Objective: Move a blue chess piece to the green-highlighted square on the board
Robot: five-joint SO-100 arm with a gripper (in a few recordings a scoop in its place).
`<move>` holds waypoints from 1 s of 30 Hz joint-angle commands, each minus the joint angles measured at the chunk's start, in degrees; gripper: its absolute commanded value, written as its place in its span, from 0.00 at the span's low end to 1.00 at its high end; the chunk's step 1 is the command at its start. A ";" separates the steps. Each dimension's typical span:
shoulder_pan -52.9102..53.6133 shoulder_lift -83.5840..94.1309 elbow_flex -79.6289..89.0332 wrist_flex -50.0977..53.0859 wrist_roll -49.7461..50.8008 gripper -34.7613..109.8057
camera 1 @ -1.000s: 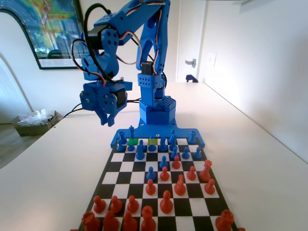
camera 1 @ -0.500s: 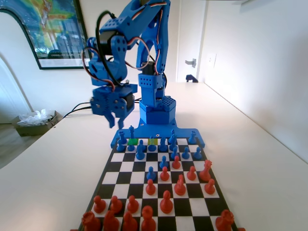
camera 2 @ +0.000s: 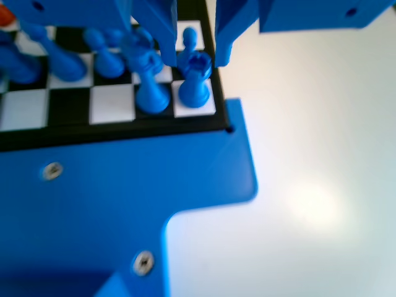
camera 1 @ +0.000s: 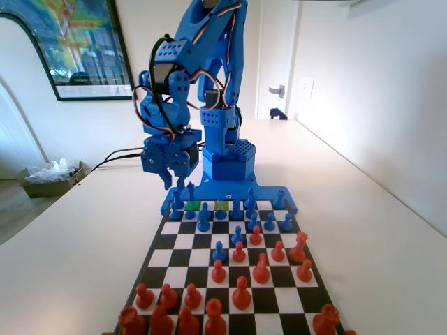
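In the fixed view the board (camera 1: 183,259) runs away from me, red pieces near, blue pieces far. The tall slender blue chess piece (camera 1: 191,189) stands in the far row near the left corner. Under it lies the green-highlighted square (camera 1: 194,206). My gripper (camera 1: 168,181) hangs just above and left of that piece, touching nothing. In the wrist view the gripper (camera 2: 195,60) is nearly shut, its jaws close together over the corner rook (camera 2: 195,86). A blurred blue piece (camera 2: 148,86) stands on the square beside the rook.
A paler yellow-green square (camera 1: 221,205) lies two squares right of the green one. Blue pawns (camera 1: 203,222) crowd the rows in front of it. Red pieces (camera 1: 242,293) stand mid-board and near me. The board's edge (camera 2: 124,127) meets bare white table (camera 2: 322,124).
In the fixed view the gripper has swung right and dropped lower, from out over the table to just above the board's far left corner. No piece has moved.
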 commanded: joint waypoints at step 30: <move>-0.26 -0.53 6.42 -12.39 -0.62 0.31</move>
